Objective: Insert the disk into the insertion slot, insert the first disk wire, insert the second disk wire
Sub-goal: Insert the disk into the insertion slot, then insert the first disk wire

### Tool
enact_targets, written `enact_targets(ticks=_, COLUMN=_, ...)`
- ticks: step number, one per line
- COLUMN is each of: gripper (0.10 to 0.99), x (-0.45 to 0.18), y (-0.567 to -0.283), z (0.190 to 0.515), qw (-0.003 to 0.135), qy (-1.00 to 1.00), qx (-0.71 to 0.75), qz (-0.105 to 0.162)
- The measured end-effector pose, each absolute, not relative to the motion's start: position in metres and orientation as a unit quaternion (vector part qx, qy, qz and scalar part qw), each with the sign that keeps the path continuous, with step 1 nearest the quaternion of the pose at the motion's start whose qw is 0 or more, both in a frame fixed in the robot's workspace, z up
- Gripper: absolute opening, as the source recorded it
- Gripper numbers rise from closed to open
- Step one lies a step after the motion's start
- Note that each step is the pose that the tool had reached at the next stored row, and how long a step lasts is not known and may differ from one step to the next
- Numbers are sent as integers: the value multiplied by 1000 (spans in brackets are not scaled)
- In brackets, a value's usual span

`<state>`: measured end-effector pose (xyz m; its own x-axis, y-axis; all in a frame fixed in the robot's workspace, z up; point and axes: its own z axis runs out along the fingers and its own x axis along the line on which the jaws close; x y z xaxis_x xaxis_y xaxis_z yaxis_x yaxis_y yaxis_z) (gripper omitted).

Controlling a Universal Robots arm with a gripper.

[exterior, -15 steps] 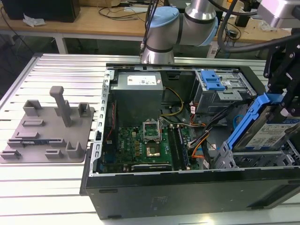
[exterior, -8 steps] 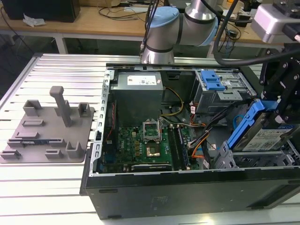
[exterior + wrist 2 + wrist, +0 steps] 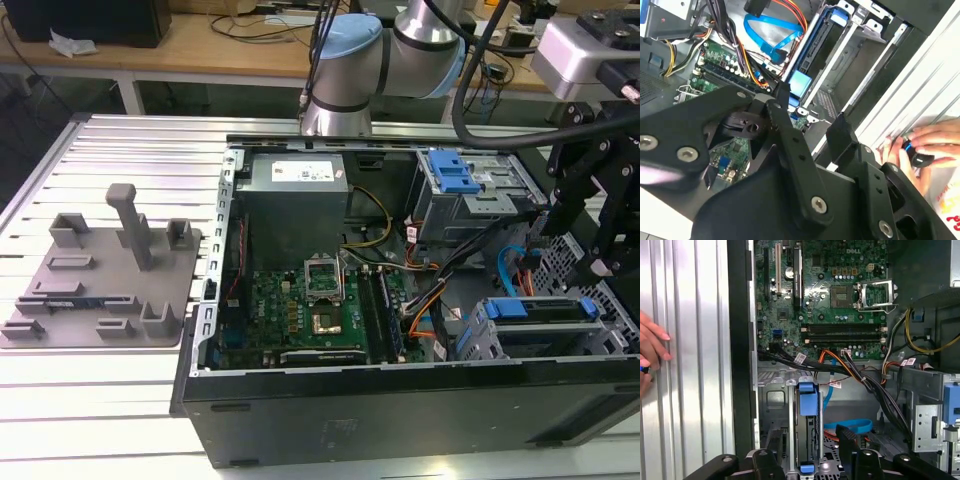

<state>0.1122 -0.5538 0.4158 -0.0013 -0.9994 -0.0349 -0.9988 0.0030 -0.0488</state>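
Ribbed aluminium table (image 3: pixel 120 400) underneath it all, open computer case (image 3: pixel 400 420) lying flat on it. Closest in: gripper (image 3: pixel 575 250) hanging over the case's corner, fingers (image 3: pixel 790 130) spread apart, nothing between them. Straight below the fingertips, the disk (image 3: pixel 808 402), blue frame showing, sitting inside the insertion slot (image 3: pixel 480 330), the low grey cage. Just beyond the tool, a blue flat cable (image 3: pixel 850 426) curling over the case floor, then a bundle of black and orange wires (image 3: pixel 860 375); whether any plug reaches the disk, cannot tell. Off to the tool's side, outside the case wall, a person's hand (image 3: pixel 650 357) resting on the table, pinching something small and dark. Farther out, the green motherboard (image 3: pixel 840 295) with its bare processor socket. Farther again, the grey power supply; nearer than the motherboard, the taller cage (image 3: pixel 440 205) with a blue latch. Farthest from the gripper, a grey fixture plate (image 3: pixel 100 290) on the table, well apart from the case.
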Motion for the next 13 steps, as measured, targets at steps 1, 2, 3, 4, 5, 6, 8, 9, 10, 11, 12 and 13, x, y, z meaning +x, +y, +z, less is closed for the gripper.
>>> enact_targets(ticks=1, gripper=569, x=112, y=-554, z=416, qw=30, qy=708, qx=-706, qz=-5)
enact_targets(ticks=2, gripper=569, x=112, y=-554, z=416, qw=30, qy=708, qx=-706, qz=-5)
enact_targets(ticks=3, gripper=569, x=112, y=-554, z=416, qw=30, qy=708, qx=-706, qz=-5)
enact_targets(ticks=4, gripper=569, x=112, y=-554, z=416, qw=30, qy=708, qx=-706, qz=-5)
enact_targets(ticks=5, gripper=569, x=112, y=-554, z=416, qw=30, qy=708, qx=-706, qz=-5)
enact_targets(ticks=6, gripper=569, x=112, y=-554, z=416, qw=30, qy=708, qx=-706, qz=-5)
enact_targets(ticks=8, gripper=569, x=112, y=-554, z=415, qw=30, qy=708, qx=-706, qz=-5)
enact_targets(ticks=9, gripper=569, x=112, y=-554, z=415, qw=30, qy=708, qx=-706, qz=-5)
enact_targets(ticks=10, gripper=569, x=112, y=-554, z=415, qw=30, qy=708, qx=-706, qz=-5)
enact_targets(ticks=11, gripper=569, x=112, y=-554, z=415, qw=30, qy=708, qx=-706, qz=-5)
enact_targets(ticks=12, gripper=569, x=112, y=-554, z=415, qw=30, qy=708, qx=-706, qz=-5)
enact_targets(ticks=13, gripper=569, x=112, y=-554, z=415, qw=30, qy=708, qx=-706, qz=-5)
